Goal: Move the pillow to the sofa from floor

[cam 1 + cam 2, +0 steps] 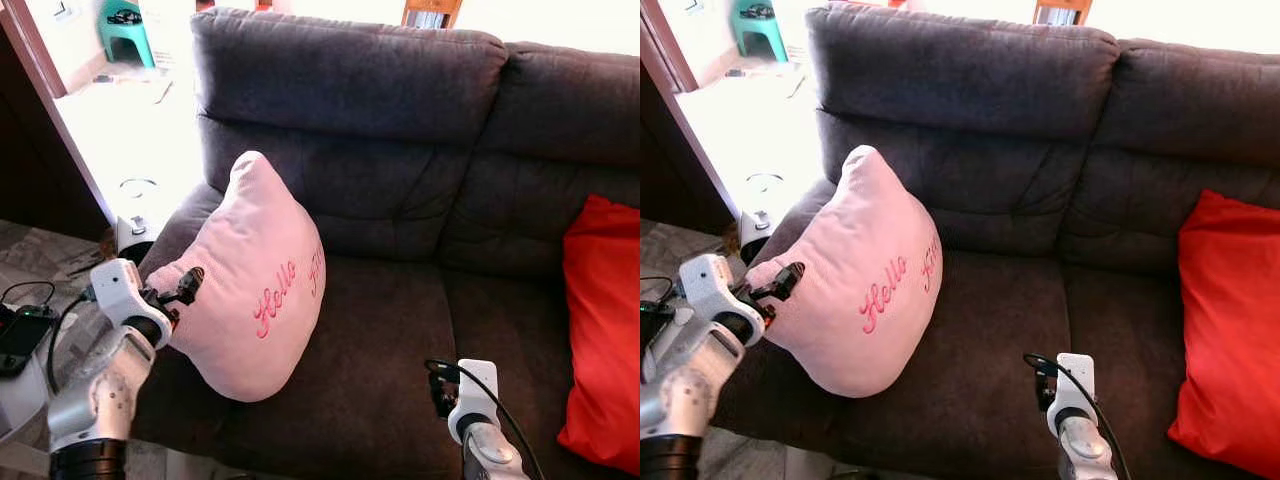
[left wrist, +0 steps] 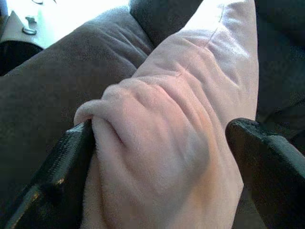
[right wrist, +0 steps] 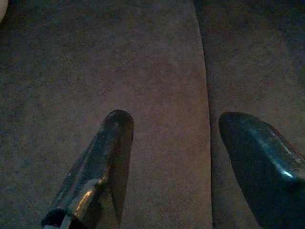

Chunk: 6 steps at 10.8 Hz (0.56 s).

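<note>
Pillow (image 1: 255,290) on sofa (image 1: 400,330), left gripper (image 2: 157,157) open around its edge.

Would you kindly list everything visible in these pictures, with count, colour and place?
pink pillow: one, pale pink with pink script, standing on the sofa's left seat by the armrest
sofa: one, dark grey, across the view
red cushion: one, red, on the sofa's right end
stool: one, green, on the bright floor far left behind the sofa
cables and dark device: black, on the floor at the left
left gripper: one, black fingers, open around the pillow's left edge
right gripper: one, black fingers, open above the seat cushion
</note>
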Available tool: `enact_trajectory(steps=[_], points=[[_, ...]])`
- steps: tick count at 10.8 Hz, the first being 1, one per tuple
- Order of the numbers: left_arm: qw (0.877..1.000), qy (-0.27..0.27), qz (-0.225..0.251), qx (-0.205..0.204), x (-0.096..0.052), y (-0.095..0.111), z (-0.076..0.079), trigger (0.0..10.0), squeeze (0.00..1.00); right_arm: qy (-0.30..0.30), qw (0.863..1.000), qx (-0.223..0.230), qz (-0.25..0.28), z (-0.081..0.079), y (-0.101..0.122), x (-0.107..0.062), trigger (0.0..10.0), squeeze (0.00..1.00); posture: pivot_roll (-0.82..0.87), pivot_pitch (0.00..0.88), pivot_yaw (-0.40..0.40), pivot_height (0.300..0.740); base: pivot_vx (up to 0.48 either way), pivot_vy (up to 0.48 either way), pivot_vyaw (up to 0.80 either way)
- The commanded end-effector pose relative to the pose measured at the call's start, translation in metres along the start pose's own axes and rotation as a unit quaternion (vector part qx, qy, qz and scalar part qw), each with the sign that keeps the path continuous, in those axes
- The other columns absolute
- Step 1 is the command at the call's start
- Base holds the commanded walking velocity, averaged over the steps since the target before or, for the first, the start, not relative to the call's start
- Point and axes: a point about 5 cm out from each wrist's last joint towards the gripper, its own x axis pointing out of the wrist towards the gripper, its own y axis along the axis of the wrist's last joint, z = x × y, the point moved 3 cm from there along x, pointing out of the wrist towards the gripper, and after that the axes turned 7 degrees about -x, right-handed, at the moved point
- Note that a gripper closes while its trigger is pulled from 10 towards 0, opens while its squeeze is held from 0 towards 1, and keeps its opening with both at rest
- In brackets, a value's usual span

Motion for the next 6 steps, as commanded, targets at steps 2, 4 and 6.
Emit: enact_trajectory(steps=[2,4,6], points=[[0.997,0.033,-0.005,0.07,0.003,0.016,0.008,10.0,0.0,-0.001,1.0,0.001,-0.009,0.0,-0.002,0.0,10.0,0.0,0.09,0.051,-0.089,0.74,0.0,0.0,0.0],[0.996,0.039,-0.026,0.077,0.003,0.019,0.011,10.0,0.0,0.001,1.0,0.001,-0.004,-0.004,0.004,0.002,10.0,0.0,0.09,0.048,-0.089,0.74,0.0,0.0,0.0],[0.994,0.056,-0.029,0.086,0.0,0.025,0.009,10.0,0.0,0.0,1.0,0.002,-0.001,-0.004,0.005,0.002,10.0,0.0,0.09,0.045,-0.087,0.74,0.0,0.0,0.0]])
